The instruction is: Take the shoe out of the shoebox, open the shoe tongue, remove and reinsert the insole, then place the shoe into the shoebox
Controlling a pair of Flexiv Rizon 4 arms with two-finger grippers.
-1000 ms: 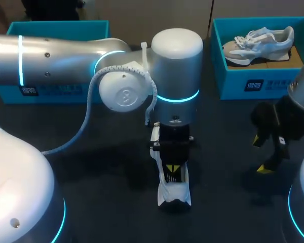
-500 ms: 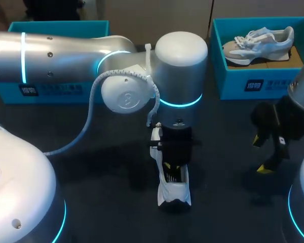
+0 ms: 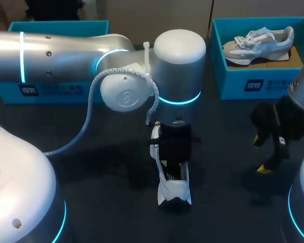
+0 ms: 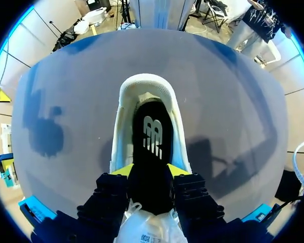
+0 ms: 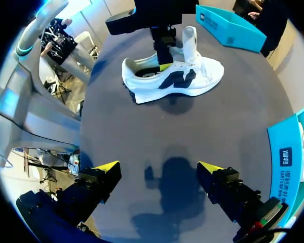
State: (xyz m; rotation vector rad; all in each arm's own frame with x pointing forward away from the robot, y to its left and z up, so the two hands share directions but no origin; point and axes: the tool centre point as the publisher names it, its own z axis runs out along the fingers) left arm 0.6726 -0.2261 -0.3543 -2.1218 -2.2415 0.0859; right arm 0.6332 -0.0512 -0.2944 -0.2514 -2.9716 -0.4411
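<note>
The shoe point(image 3: 173, 191) stands on the bench point(image 3: 116, 167) near the middle of its near edge, heel toward that edge. Nothing holds it down. The left hand point(image 4: 150, 172) is down inside the opening, its two yellow tips part open at the black insole point(image 4: 151, 134). The heel end of the insole lies flat inside the collar.

The main risk, as I judge it, is that the shoe moves with the insole. Any push or pull from the left hand could slide or tip it, because the right hand point(image 5: 158, 168) hangs wide apart and empty near the right edge, well apart from the shoe.

The grip is on thin, soft edges, so the insole may slip free or buckle, and it could then bunch at the heel instead of seating flat. The tongue point(image 5: 190, 40) stands upright just behind the left hand. If it flops back it would cover the opening and could snag on the hand.

Two teal boxes sit along the far edge. The right shoebox point(image 3: 253, 83), at the far right corner, holds a second shoe point(image 3: 261, 43), pale grey and white, lying on its side on a brown liner. The left shoebox point(image 3: 55, 24), at the far left corner, is largely behind the left arm, and I cannot tell what is in it. Since the other box is taken, it is probably the one meant for this shoe.
</note>
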